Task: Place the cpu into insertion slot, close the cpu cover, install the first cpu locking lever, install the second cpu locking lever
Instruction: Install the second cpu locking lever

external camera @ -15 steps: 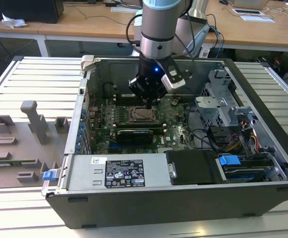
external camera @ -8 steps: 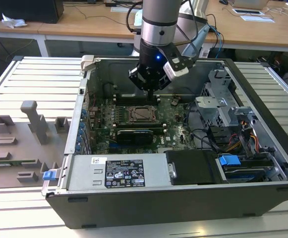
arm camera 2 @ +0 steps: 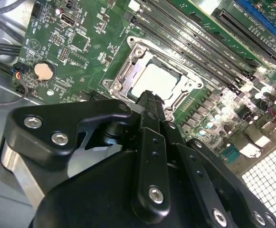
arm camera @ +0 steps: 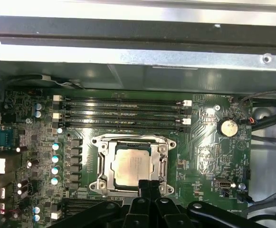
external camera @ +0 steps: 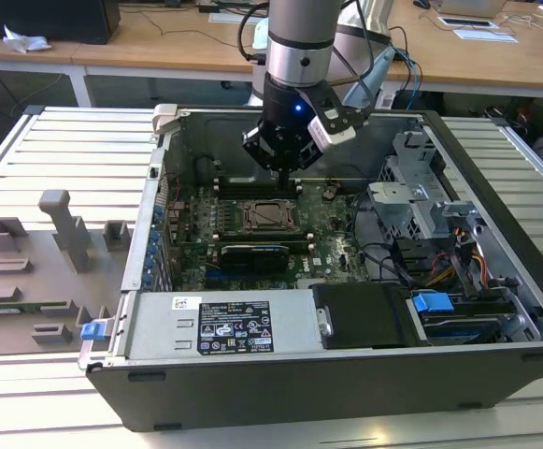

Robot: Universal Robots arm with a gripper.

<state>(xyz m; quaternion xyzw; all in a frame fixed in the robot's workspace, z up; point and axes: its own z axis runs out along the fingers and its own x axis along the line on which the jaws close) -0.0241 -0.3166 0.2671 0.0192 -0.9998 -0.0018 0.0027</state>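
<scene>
Four memory slots beside insertion slot | cpu seated, cpu cover down | fingers together at socket edge | coin cell well apart

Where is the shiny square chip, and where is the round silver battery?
chip (arm camera: 132,164), first wrist view, middle of its metal top.
battery (arm camera: 229,127), first wrist view, centre of its round face.

The cpu, a flat square chip with a dull silver-grey top, lies level in the slot, directly below the hand's tips. The cover, a bright metal frame, lies flat around it, cpu showing through its window.
</scene>
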